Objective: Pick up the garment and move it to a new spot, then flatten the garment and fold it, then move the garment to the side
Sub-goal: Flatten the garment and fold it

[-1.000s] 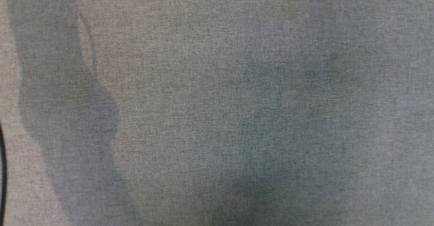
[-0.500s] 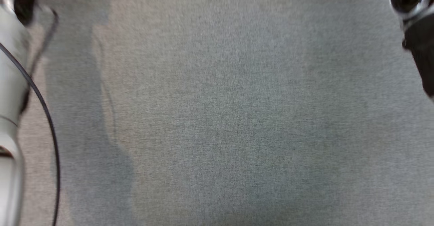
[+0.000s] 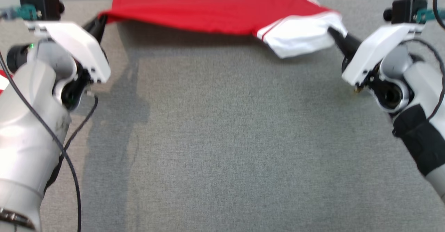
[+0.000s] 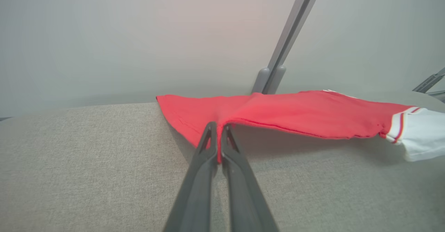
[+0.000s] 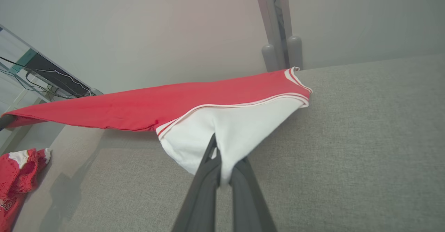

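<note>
We see the red garment (image 3: 208, 13) stretched across twelve o'clock in the head view, at the far edge of the grey counter (image 3: 222, 138). It spans between our two tools, its near edge raised and a shadow beneath it. Our left tool (image 3: 98, 25), at ten o'clock, is clenched on the garment's red corner; the left wrist view shows the cloth pinched between the two dark fingers. Our right tool (image 3: 336, 37), at two o'clock, is clamped on the white end (image 3: 299, 39), whose fabric drapes over its tips. In the right wrist view a second red garment (image 5: 17, 180) lies crumpled at eight o'clock.
</note>
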